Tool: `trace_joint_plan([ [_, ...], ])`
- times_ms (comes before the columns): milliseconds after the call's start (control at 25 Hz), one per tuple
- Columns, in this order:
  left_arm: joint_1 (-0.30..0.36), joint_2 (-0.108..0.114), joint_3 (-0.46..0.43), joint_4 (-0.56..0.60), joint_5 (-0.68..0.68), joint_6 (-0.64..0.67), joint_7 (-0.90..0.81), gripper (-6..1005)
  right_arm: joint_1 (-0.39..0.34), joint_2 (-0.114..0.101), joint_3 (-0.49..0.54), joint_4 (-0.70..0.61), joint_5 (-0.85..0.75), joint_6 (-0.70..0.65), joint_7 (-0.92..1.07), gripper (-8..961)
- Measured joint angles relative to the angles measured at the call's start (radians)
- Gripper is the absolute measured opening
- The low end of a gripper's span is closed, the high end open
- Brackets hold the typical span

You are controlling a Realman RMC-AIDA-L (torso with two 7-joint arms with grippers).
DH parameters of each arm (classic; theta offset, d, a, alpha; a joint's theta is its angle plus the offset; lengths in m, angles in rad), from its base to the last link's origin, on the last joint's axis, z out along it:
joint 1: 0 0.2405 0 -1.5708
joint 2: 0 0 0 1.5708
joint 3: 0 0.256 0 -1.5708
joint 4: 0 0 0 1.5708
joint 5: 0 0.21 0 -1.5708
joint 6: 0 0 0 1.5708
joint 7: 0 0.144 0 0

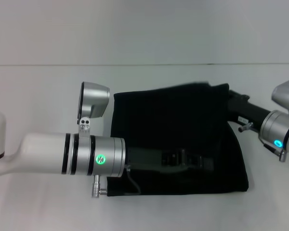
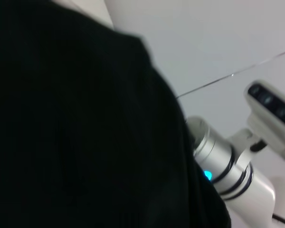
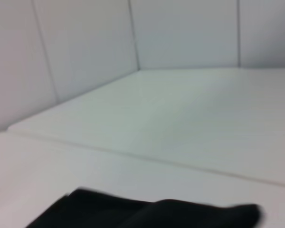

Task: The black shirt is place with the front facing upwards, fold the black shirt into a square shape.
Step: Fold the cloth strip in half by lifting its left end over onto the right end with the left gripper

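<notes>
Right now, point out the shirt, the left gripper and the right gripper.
shirt (image 1: 159,125), head view, upper cloth panel.
left gripper (image 1: 202,164), head view, dark body over the shirt.
right gripper (image 1: 231,96), head view, tip at shirt's far corner.

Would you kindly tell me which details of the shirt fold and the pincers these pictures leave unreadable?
- Left pincer, head view: black against the black shirt, so its opening is unreadable.
- Right pincer, head view: its tip merges with the shirt's far corner.
- Shirt lettering and neck label: not visible in any view.
- Left wrist view: cloth fills most of the picture.
</notes>
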Motion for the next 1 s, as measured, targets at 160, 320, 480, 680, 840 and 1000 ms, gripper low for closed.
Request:
trace_joint_plan([
  [160, 0.002, 0.0, 0.026, 0.0, 0.0, 0.002, 0.0, 25, -0.008, -0.003, 0.0, -0.009, 0.03, -0.009, -0.001, 808],
  [320, -0.005, -0.004, 0.051, -0.003, -0.004, -0.005, 0.0, 25, -0.011, -0.004, 0.002, -0.01, 0.031, -0.009, 0.0, 808],
  [480, -0.006, -0.007, 0.055, -0.009, -0.008, -0.045, 0.0, 25, -0.012, -0.004, 0.002, -0.01, 0.032, -0.004, -0.002, 808],
  [680, -0.008, -0.01, 0.049, -0.025, -0.027, -0.119, 0.0, 26, -0.008, -0.004, 0.002, -0.011, 0.032, 0.006, -0.003, 808],
  [840, -0.011, -0.011, 0.05, -0.038, -0.043, -0.172, 0.0, 26, -0.002, -0.003, 0.002, -0.012, 0.032, 0.036, -0.003, 808],
  [1000, -0.017, -0.011, 0.05, -0.052, -0.049, -0.188, 0.0, 50, -0.002, -0.003, 0.006, -0.012, 0.036, 0.061, -0.003, 809],
])
